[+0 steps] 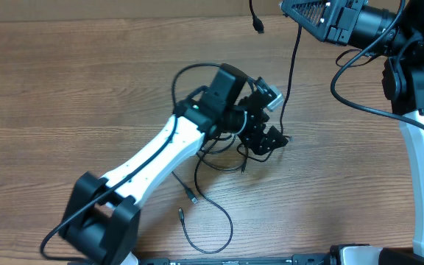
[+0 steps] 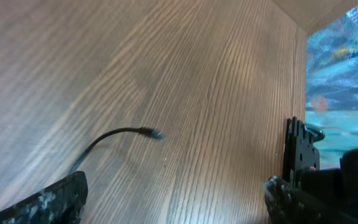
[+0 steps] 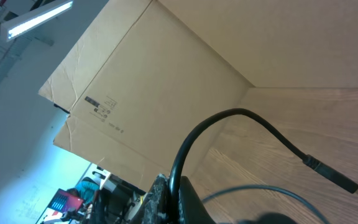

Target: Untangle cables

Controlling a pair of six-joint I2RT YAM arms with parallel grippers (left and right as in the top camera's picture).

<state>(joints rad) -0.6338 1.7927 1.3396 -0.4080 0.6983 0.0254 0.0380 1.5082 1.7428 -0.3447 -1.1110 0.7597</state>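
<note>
Right jaws pinch one cable (image 3: pixel 235 112); left jaws spread over tangled cables (image 1: pixel 196 177), two plugs (image 1: pixel 192 197) loose.

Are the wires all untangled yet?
Not yet. Done: one loop lies spread out toward the front. In hand: the right gripper is shut on a cable that runs up from the pile, and the open left gripper is at the pile. Left: the pile in the middle is a tangle.
</note>
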